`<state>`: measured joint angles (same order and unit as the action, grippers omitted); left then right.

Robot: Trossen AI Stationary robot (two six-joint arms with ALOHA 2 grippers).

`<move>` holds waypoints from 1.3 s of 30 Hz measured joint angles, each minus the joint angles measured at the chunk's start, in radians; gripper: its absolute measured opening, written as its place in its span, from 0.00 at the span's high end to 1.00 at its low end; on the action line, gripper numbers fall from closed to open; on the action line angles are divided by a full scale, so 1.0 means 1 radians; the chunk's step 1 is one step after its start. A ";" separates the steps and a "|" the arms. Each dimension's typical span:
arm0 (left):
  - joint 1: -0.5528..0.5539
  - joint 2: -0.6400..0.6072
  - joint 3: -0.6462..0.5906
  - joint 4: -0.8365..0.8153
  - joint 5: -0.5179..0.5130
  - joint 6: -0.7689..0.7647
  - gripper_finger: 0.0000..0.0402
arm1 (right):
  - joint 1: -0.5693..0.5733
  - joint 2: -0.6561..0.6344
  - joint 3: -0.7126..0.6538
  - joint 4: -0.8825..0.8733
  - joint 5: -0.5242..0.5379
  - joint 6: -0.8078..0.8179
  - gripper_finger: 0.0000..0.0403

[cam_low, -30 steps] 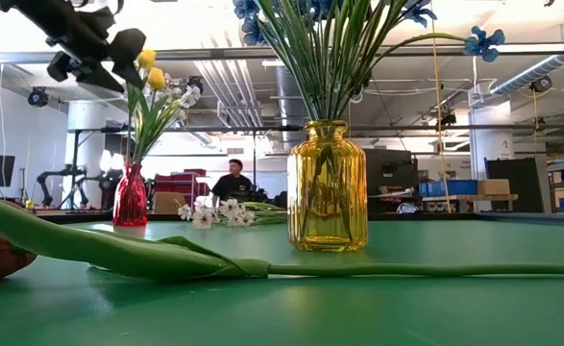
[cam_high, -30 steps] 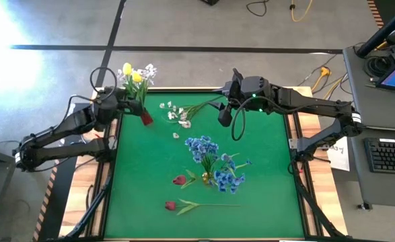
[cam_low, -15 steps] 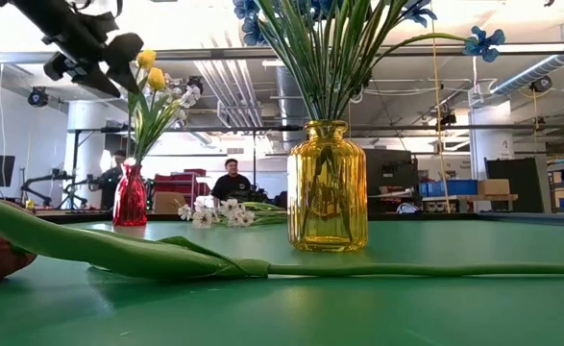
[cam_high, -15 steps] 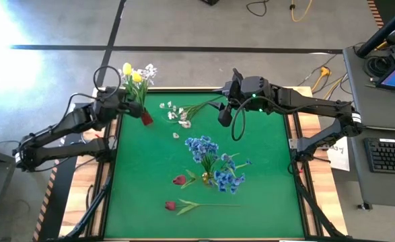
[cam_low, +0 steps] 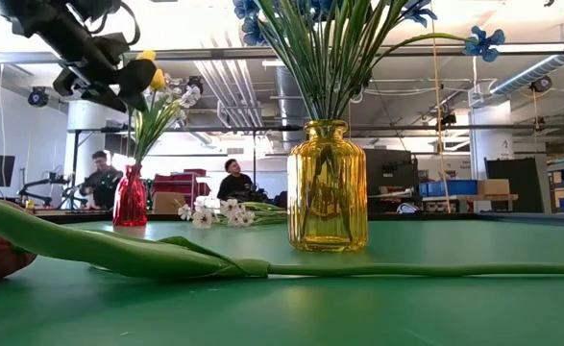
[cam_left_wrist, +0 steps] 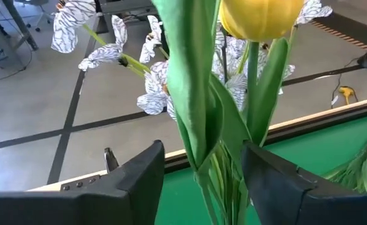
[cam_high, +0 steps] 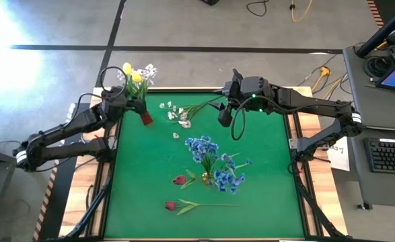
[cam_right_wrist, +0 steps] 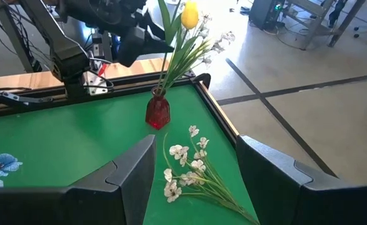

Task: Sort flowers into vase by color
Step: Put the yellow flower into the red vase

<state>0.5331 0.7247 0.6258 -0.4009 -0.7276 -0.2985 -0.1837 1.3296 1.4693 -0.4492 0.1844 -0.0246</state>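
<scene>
A red vase (cam_high: 146, 118) at the table's far left holds yellow tulips (cam_high: 135, 72) and white blossoms (cam_left_wrist: 152, 94). My left gripper (cam_left_wrist: 202, 181) is open at the height of their stems; its fingers stand on either side of a tulip's stem and leaf (cam_left_wrist: 196, 125), below the bloom (cam_left_wrist: 258, 19). A white spray (cam_high: 178, 114) lies on the mat. My right gripper (cam_high: 225, 114) hangs open above the mat's far middle, with nothing between its fingers. A yellow vase (cam_high: 207, 176) holds blue flowers (cam_high: 204, 148). Two red tulips (cam_high: 178, 180) (cam_high: 171, 206) lie near it.
The green mat (cam_high: 271, 175) has bare room on its right half and near left. A wooden frame (cam_high: 113, 168) borders it. In the low view a red tulip's stem (cam_low: 166, 258) lies across the front, and people (cam_low: 230, 181) sit in the room behind.
My left gripper has come down and moved toward the table's far edge, in toward the yellow tulips in the red vase. The vase and flowers have stayed where they were.
</scene>
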 joint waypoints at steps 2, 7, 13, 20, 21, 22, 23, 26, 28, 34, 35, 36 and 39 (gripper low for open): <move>0.000 0.005 0.000 0.000 -0.018 0.001 0.58 | 0.000 0.000 0.000 0.001 0.000 0.000 0.47; 0.000 0.007 0.000 0.002 -0.023 0.002 0.77 | 0.000 0.000 0.000 0.001 0.000 0.000 0.47; 0.000 0.007 0.000 0.005 -0.034 0.002 0.97 | 0.000 0.000 0.000 0.000 0.000 -0.001 0.47; 0.000 0.007 0.000 0.003 -0.034 -0.002 0.99 | 0.000 0.000 0.000 -0.010 0.000 -0.001 0.47; -0.001 0.007 0.000 0.001 -0.033 -0.008 0.99 | 0.000 0.000 0.000 -0.010 0.000 -0.001 0.47; -0.002 0.007 0.000 0.000 -0.030 -0.012 0.99 | 0.000 0.000 0.000 -0.010 0.000 -0.001 0.47; -0.003 0.006 0.000 0.001 -0.023 -0.016 1.00 | 0.000 0.000 0.000 -0.010 0.000 -0.001 0.47; -0.009 0.006 0.000 -0.001 -0.013 -0.019 1.00 | 0.000 0.000 0.000 -0.010 0.000 -0.001 0.47; -0.012 0.005 0.000 -0.003 -0.012 -0.019 1.00 | 0.000 0.000 0.000 -0.010 0.000 -0.003 0.47; -0.047 -0.004 -0.008 -0.001 -0.014 -0.029 1.00 | 0.000 0.000 0.000 -0.010 0.001 -0.005 0.47; -0.055 -0.006 -0.013 0.002 -0.016 -0.029 1.00 | 0.000 0.000 0.000 -0.010 0.001 -0.005 0.47; -0.063 -0.010 -0.017 0.004 -0.019 -0.029 1.00 | 0.000 0.000 0.000 -0.010 0.001 -0.005 0.47; -0.072 -0.024 -0.036 0.014 -0.033 -0.034 1.00 | 0.000 0.000 0.000 -0.010 0.001 -0.004 0.47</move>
<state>0.4607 0.7008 0.5900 -0.3865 -0.7602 -0.3325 -0.1837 1.3296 1.4693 -0.4595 0.1852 -0.0282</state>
